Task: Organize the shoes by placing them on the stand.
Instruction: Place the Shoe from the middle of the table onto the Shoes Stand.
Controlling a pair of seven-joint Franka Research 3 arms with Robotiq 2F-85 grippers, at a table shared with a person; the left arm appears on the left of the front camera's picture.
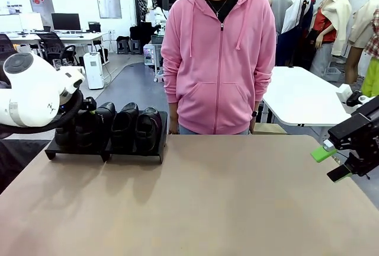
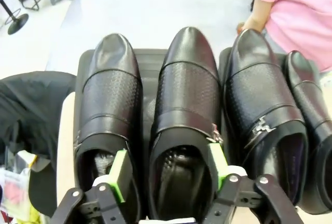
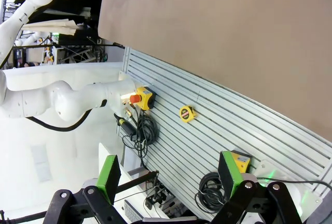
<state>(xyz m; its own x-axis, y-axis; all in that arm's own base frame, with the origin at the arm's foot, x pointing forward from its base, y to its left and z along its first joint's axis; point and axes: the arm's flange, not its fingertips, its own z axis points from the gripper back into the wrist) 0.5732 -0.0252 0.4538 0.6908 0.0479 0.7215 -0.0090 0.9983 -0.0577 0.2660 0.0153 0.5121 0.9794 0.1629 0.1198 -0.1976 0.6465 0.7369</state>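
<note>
- Four shoes (image 2: 184,125) sit on the stand (image 1: 155,149), table's 10 o'clock.
- Left gripper (image 2: 168,169) spread astride one shoe's heel, not clamping.
- Right gripper (image 3: 171,177) spread, empty.
- Judgement: glossy, light, semi-stiff; grip the heel collar.

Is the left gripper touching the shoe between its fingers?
Cannot tell. In the left wrist view the left gripper straddles the second shoe; both green pads sit at its collar, but no clear gap or contact shows.

Four shoes (image 2: 184,110) sat side by side on the stand (image 1: 160,143) at the frame's left, before the person (image 1: 219,54). My left gripper (image 2: 168,169) straddled the second shoe's heel.
</note>
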